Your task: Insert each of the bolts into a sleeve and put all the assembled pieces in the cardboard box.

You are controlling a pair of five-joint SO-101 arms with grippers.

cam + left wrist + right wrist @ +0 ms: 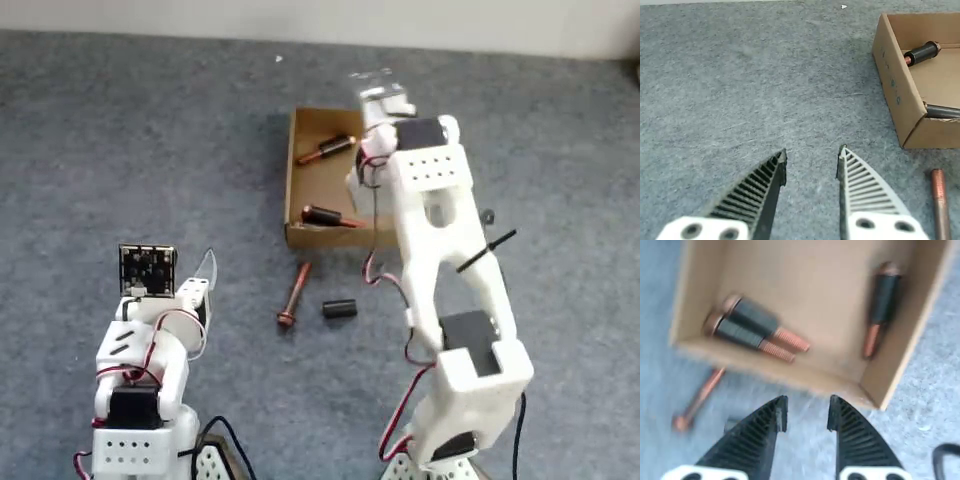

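Note:
The cardboard box (291, 180) stands in the middle of the grey carpet. In the right wrist view it (900, 340) holds two sleeved bolts (747, 327) side by side and a third sleeved bolt (881, 302) apart from them. A bare copper bolt (294, 295) and a loose black sleeve (340, 309) lie on the carpet just in front of the box. My right arm (430, 200) stretches over the box; its gripper (806, 407) is open and holds nothing, above the box's front wall. My left gripper (812, 160) is open over bare carpet, left of the box (892, 80) and the bolt (939, 200).
Grey carpet surrounds the box on all sides. The left arm (150, 340) is folded back at the near left. A pale wall edge runs along the far side. A small black piece sticks out from the right side of the right arm.

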